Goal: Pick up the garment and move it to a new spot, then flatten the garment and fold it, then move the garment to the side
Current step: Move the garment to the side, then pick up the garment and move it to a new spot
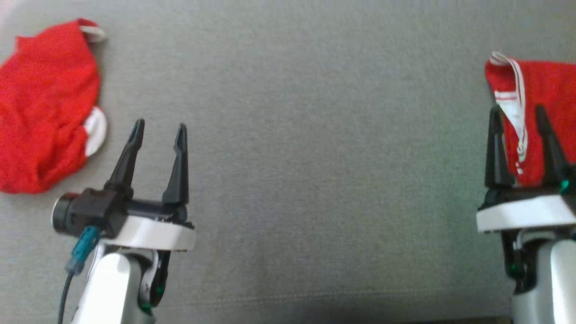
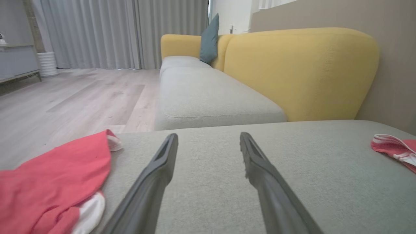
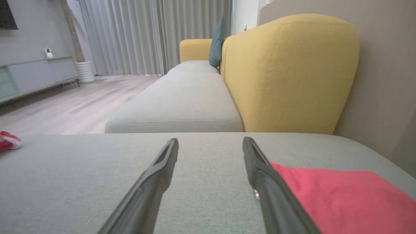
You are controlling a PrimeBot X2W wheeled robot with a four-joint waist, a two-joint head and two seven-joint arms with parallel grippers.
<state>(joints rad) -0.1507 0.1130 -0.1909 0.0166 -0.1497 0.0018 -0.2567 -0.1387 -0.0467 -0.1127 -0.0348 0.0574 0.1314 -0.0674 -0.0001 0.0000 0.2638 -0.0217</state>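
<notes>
Both pairs of fingers are spread: the right gripper (image 1: 517, 109) is over the striped-trim red garment (image 1: 551, 85), and the left gripper (image 1: 160, 124) is right of a second red garment (image 1: 45, 103).

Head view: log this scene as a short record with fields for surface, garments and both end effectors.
surface: grey sofa cushion
left garment: red, white trim, crumpled, far left
right garment: red, striped white trim, far right
left end effector: open, empty, apart from left garment
right end effector: open, above right garment's near edge, holding nothing
</notes>
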